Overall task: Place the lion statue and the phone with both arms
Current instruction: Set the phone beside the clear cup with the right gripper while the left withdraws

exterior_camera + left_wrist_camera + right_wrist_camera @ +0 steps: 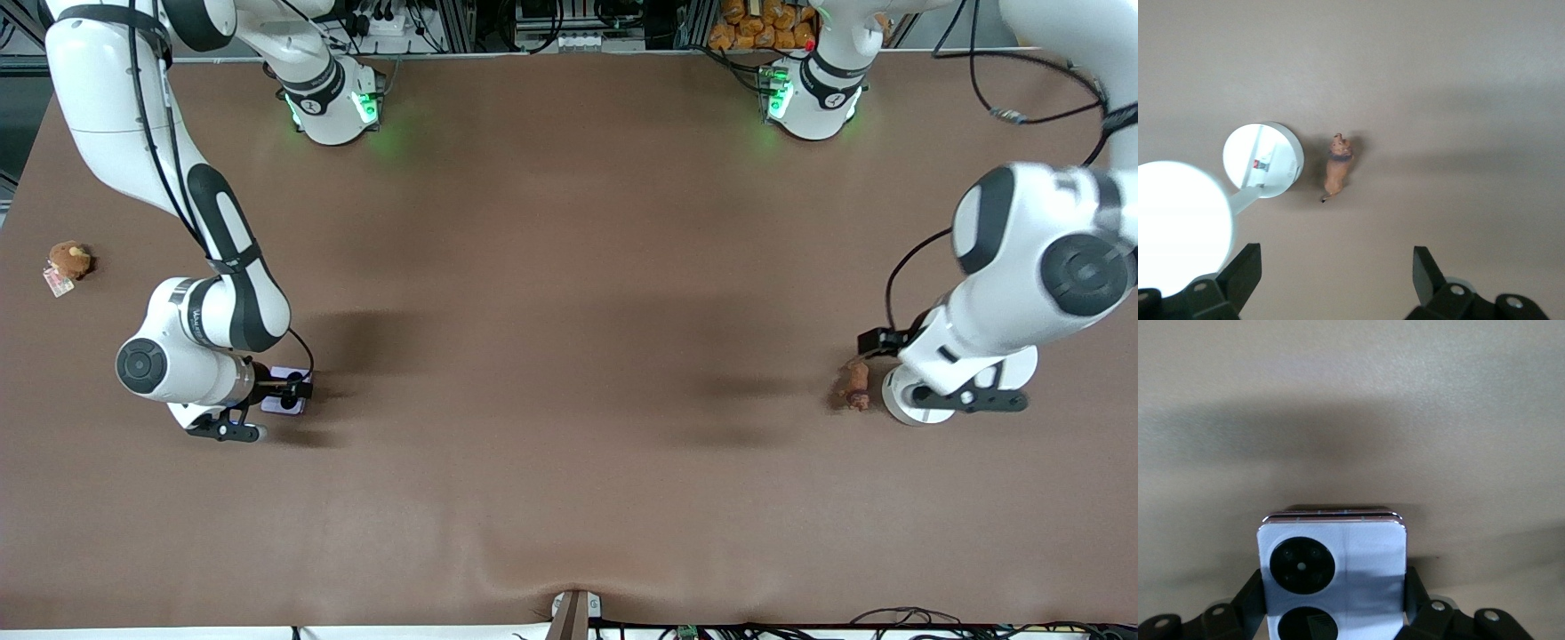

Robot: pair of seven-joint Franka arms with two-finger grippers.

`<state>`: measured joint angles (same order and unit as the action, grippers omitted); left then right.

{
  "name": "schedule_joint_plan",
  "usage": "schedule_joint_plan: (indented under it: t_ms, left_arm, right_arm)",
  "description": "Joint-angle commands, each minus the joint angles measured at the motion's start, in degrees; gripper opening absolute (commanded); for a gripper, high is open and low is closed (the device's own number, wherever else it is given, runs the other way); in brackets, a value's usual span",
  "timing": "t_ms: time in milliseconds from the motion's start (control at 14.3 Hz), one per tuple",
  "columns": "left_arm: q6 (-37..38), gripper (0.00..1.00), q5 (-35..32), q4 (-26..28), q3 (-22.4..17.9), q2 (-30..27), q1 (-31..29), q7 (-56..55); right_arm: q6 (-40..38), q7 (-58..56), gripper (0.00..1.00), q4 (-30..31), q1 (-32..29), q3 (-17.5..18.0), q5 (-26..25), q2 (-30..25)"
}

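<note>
The phone, pale lavender with two black camera circles, is low at the table toward the right arm's end. In the right wrist view the phone sits between the fingers, which press on its two sides. My right gripper is shut on it. The lion statue, small and reddish-brown, lies on the table toward the left arm's end. In the left wrist view the lion statue lies apart from my left gripper, which is open and empty. My left gripper is well above the lion.
A round brown plush with a tag lies near the table edge at the right arm's end. A white round disc on a stalk shows right beside the lion. Orange items are stacked past the table's back edge.
</note>
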<state>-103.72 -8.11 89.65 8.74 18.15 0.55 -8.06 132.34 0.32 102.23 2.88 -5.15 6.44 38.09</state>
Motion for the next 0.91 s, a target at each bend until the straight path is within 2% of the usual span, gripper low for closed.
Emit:
schedule_joint_plan:
  t_ms: [0, 210, 280, 350, 420, 700, 840]
  left_arm:
    - [6.2, 1.0, 0.8, -7.5, 0.0, -0.7, 0.1, -0.9]
    - [11.9, 1.0, 0.6, -10.2, 0.3, -0.8, 0.0, -0.9]
    - [12.7, 1.0, 0.9, -10.6, 0.3, -1.0, -0.1, -1.0]
    - [13.2, 1.0, 1.1, -10.8, 0.3, -1.6, -0.2, -0.9]
    - [13.2, 1.0, 1.6, -10.8, 0.2, -2.8, -0.5, -1.0]
    - [13.2, 1.0, 3.0, -10.8, -0.7, -7.4, -0.6, -1.1]
    - [14.3, 1.0, 4.6, -10.6, -0.1, -9.2, -3.3, -0.8]
  right_arm:
    - [0.5, -2.4, 0.33, 1.7, -2.4, 1.1, -0.6, -1.1]
    - [0.5, -2.4, 0.34, 2.0, -2.5, 1.1, -0.6, -1.0]
    - [0.5, -2.4, 0.41, 2.0, -2.6, 1.1, -0.6, -1.0]
    - [0.5, -2.4, 0.66, 2.0, -2.6, 1.1, -0.6, -1.0]
    - [0.4, -2.5, 1.0, 2.0, -2.6, 1.1, -0.6, -1.1]
    - [-0.2, -2.5, 1.0, 1.5, -2.5, 1.0, -0.6, -2.8]
    - [-0.4, -2.3, 1.0, 1.3, -2.5, 1.0, -0.6, -6.0]
